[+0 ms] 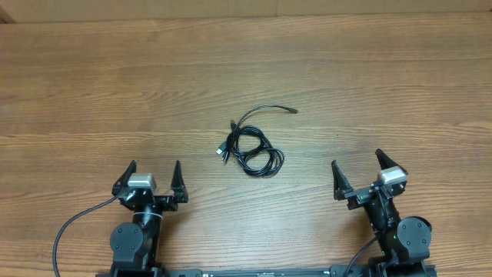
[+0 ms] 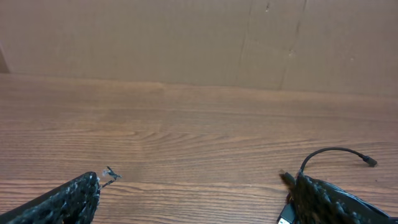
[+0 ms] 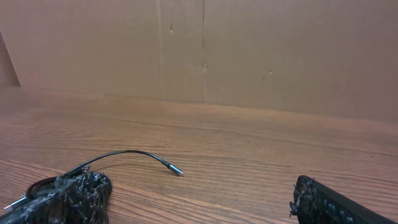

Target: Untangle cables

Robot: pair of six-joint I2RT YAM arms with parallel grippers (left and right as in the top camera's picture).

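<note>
Wood-grain brown table (image 1: 92,77) fills the overhead view. Near its middle lies one small tangle of thin black cables (image 1: 252,152), coiled in loose overlapping loops. One strand arcs out of the coil toward the far right and ends in a small plug (image 1: 291,110). More plug ends sit at the coil's left edge. How many separate cords make up the tangle cannot be told.

Two arms (image 1: 132,238) sit at the table's near edge, one on each side. The left hand (image 1: 154,168) is spread wide and grips nothing. It rests well apart from the cables, which lie ahead and to its right. The right hand (image 1: 357,159) is also spread wide and grips nothing, with the cables ahead and to its left.

Only the overhead view shows the whole coil and both hands together. The left wrist view shows that hand's two fingers (image 2: 68,199) at the bottom corners. The arcing strand and its plug are above the right finger, and most of the coil is hidden behind it. In the right wrist view the coil sits partly behind the left finger and the strand curves into the gap between the fingers. Only the wrist views show the face of the plain brown wall (image 2: 186,37) beyond the table's far edge.

Counted: one table, one tangle, two arms, two hands, two fingers on each.
</note>
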